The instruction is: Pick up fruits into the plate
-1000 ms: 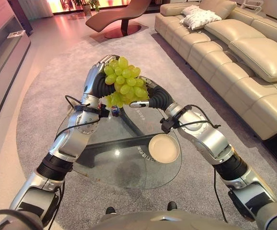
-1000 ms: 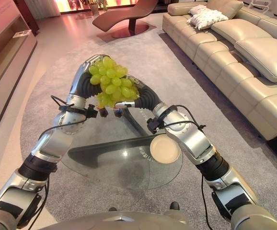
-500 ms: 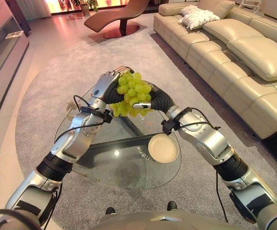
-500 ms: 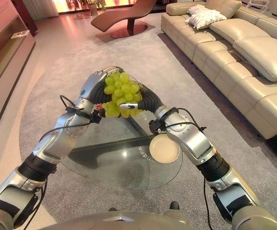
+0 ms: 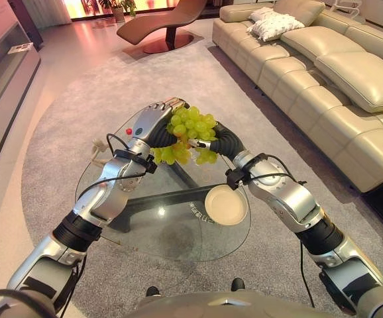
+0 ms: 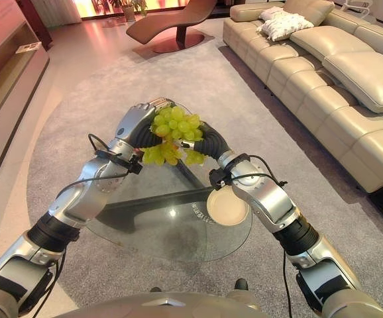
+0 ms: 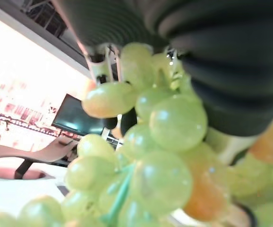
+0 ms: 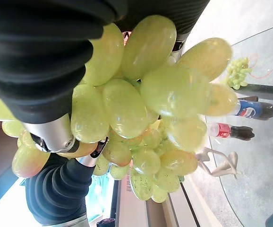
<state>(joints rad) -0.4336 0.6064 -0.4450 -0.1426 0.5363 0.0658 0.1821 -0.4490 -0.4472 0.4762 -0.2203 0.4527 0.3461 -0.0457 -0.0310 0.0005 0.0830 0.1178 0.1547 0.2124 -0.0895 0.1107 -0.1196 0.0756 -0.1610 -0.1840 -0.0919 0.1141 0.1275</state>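
A large bunch of green grapes (image 5: 190, 134) hangs in the air over the far side of the round glass table (image 5: 158, 232). It is clamped between both hands. My left hand (image 5: 149, 126) grips it from the left with fingers curled over the top. On the other side my right hand (image 5: 219, 140) closes round it. The wrist views show the grapes (image 8: 141, 104) pressed right against each hand's dark cover, with grapes (image 7: 160, 142) bulging round the fingers. An empty cream plate (image 5: 226, 205) sits on the table's right side, nearer me than the bunch and below it.
The glass top rests on a dark base on a grey rug. Two small bottles (image 8: 250, 109) stand on the glass beneath the bunch. A beige sofa (image 5: 324, 73) runs along the right, and a brown lounge chair (image 5: 168, 23) stands far back.
Both hands have carried the grapes lower and a little to the right, closer to the table and the plate. The left hand's grip on the bunch is unchanged, but the right hand's fingers have closed further.
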